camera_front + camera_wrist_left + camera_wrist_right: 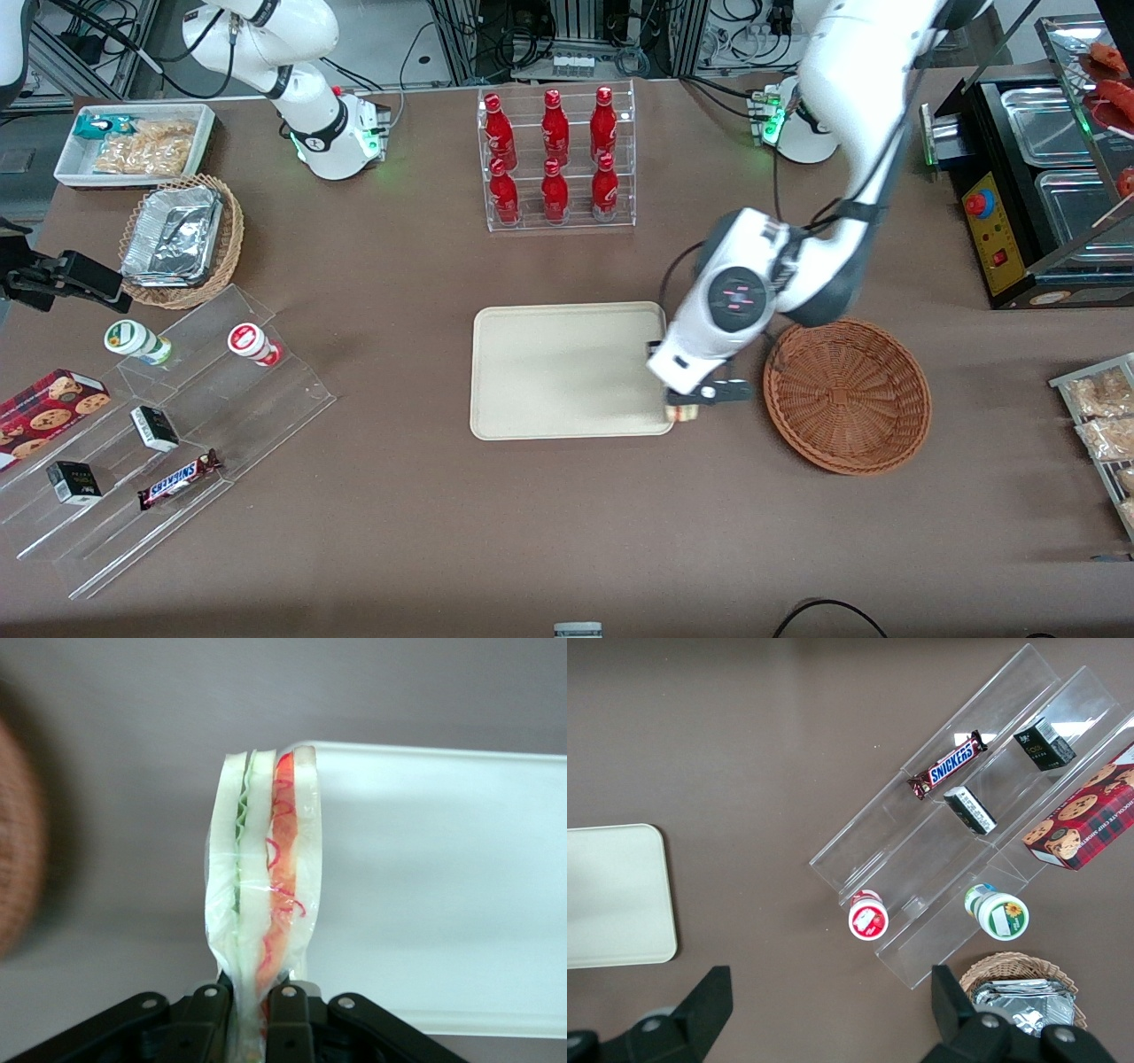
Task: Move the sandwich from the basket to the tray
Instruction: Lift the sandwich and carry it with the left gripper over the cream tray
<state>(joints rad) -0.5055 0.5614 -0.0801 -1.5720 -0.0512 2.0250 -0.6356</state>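
The left arm reaches down over the table with its wrist bent, holding the gripper [700, 400] between the beige tray [567, 370] and the reddish-brown wicker basket [846, 394], just at the tray's corner. Its jaws are pinched on the wrapped sandwich [263, 895], which stands out straight from between the fingertips [285, 1014], clear of the basket and beside the tray's rim.

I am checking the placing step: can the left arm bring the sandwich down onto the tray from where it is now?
Probably yes. The gripper, shut on the sandwich, hangs at the tray edge nearest the basket, and nothing lies on the tray in its way.
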